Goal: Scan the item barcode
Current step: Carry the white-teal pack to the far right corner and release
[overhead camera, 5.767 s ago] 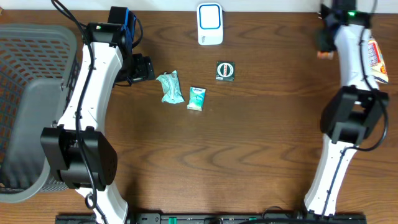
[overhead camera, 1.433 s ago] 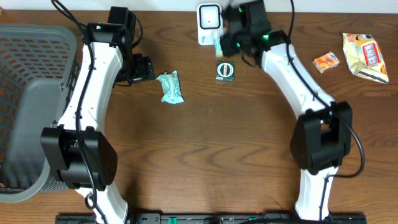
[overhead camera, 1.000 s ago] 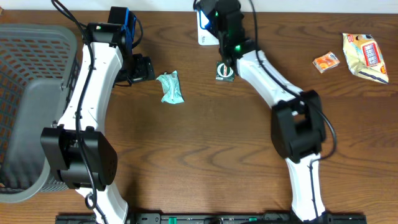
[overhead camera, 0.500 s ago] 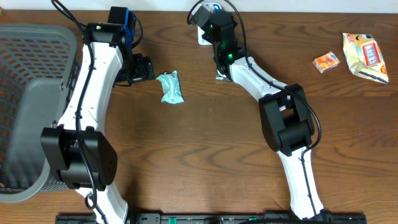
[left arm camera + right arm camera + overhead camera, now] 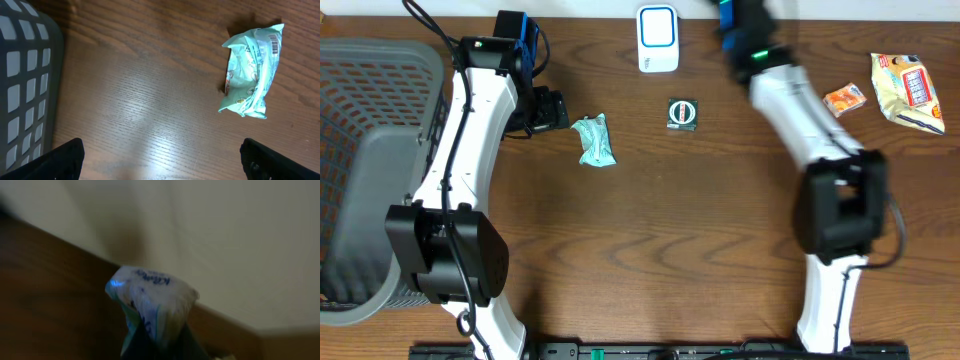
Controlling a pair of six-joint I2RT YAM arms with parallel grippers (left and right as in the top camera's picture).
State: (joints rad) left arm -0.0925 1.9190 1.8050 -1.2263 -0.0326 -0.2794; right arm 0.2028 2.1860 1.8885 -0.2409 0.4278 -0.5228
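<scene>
Jaws on my left gripper (image 5: 162, 159) stand released, its two fingers (image 5: 60, 161) spread wide at the bottom corners of the left wrist view with only bare table (image 5: 650, 250) between them. Jaws on my right gripper (image 5: 155, 344) are clenched on the one tissue pack (image 5: 150, 302), a small white-and-teal packet that sticks up from the dark fingertips, with a pale wall (image 5: 225, 240) behind it. Going left to right in the overhead view, one grey mesh basket (image 5: 370, 150) sits at 9 o'clock, at the table's edge. My left arm reaches up beside it, its gripper well above the wood at about 10 o'clock. Just to the right lies one crumpled teal packet (image 5: 593, 140), apart from my open fingers. In the left wrist view it sits at 2 o'clock with a barcode showing near its upper end. At 12 o'clock, against the far edge, stands the one white scanner (image 5: 658, 38), and one small black box (image 5: 682, 113) with a round white mark lies just below it. My right arm (image 5: 790, 100) comes next, blurred, its wrist up at about 1 o'clock, to the right of the scanner and apart from it. That puts the tissue pack there, off the table and in my grip. I cannot tell which way its barcode faces. At 2 o'clock lies one small orange packet (image 5: 844, 98), with one larger snack bag (image 5: 905, 92) just beyond it by the right edge. In all, four loose goods lie on the wood and a fifth is in my right grip.
</scene>
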